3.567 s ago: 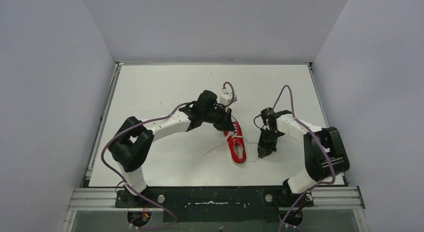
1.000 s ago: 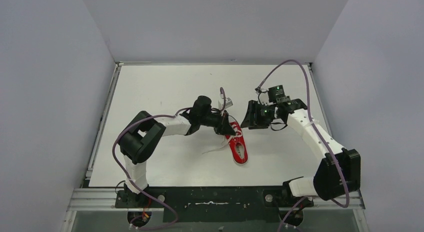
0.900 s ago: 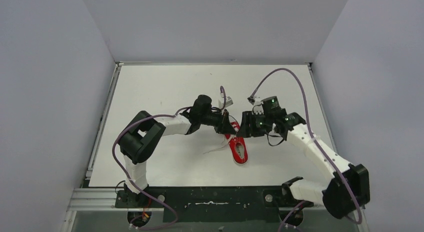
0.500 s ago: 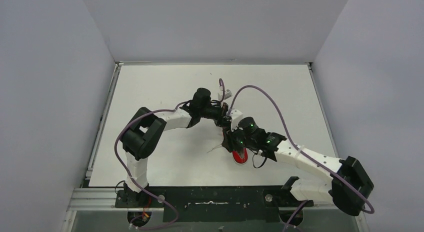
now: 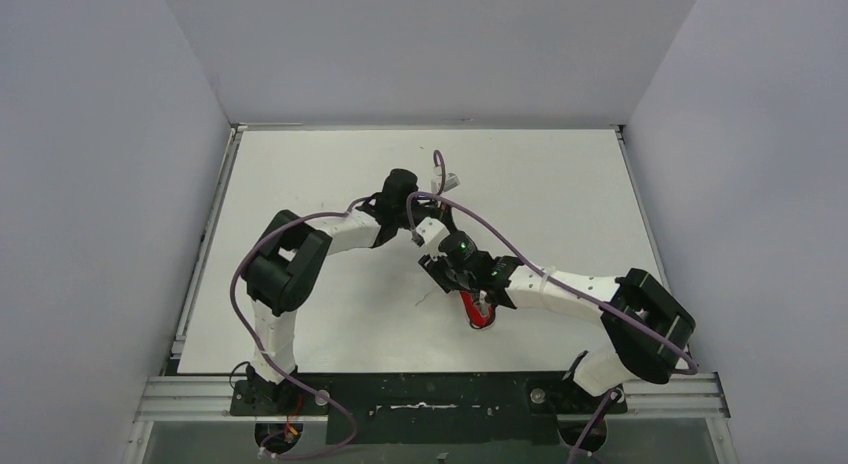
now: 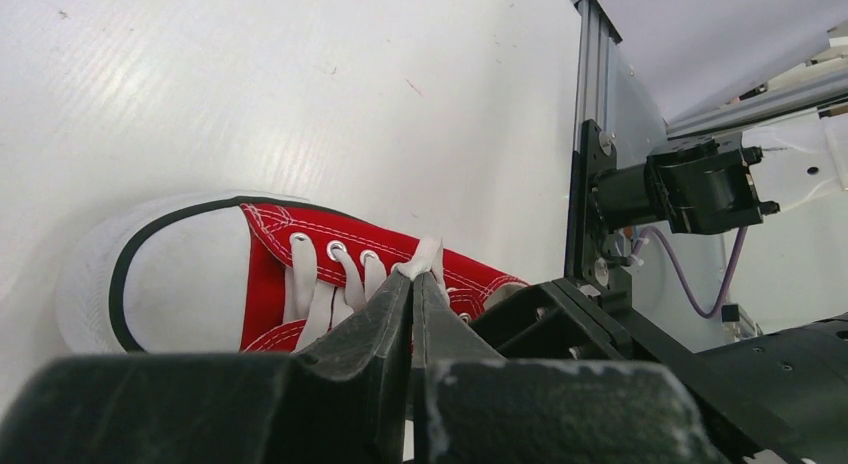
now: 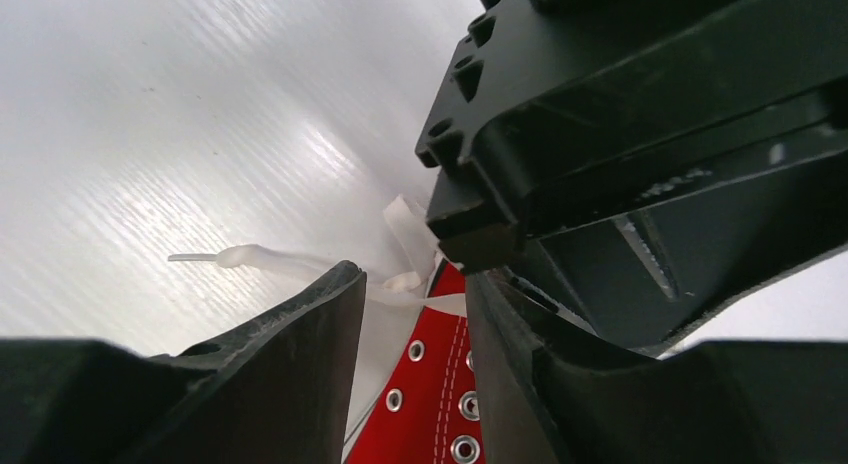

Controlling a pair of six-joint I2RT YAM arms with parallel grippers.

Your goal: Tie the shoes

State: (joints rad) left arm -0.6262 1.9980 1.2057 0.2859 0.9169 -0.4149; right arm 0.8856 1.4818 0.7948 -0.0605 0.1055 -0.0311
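Observation:
The small red sneaker (image 5: pixel 479 311) lies on the white table, mostly hidden under the right arm in the top view. In the left wrist view its white toe cap and laced red upper (image 6: pixel 262 246) show. My left gripper (image 6: pixel 413 276) is shut on a white lace (image 6: pixel 428 254) above the eyelets; in the top view it (image 5: pixel 436 241) sits just behind the shoe. My right gripper (image 7: pixel 408 280) is open, its fingers (image 7: pixel 300 334) straddling a lace strand (image 7: pixel 425 302) over the red upper (image 7: pixel 440 384). In the top view it (image 5: pixel 447 276) reaches across the shoe.
A loose lace end (image 7: pixel 240 256) trails left on the table (image 5: pixel 320 174). The left gripper's black body (image 7: pixel 640 114) hangs right over my right fingers. The aluminium rail (image 6: pixel 583 164) marks the table's near edge. Purple cables (image 5: pixel 520 249) loop over both arms.
My right arm has swung from the shoe's right side across and up over the shoe, bringing its open fingers around a lace strand. My left gripper stayed shut on its lace.

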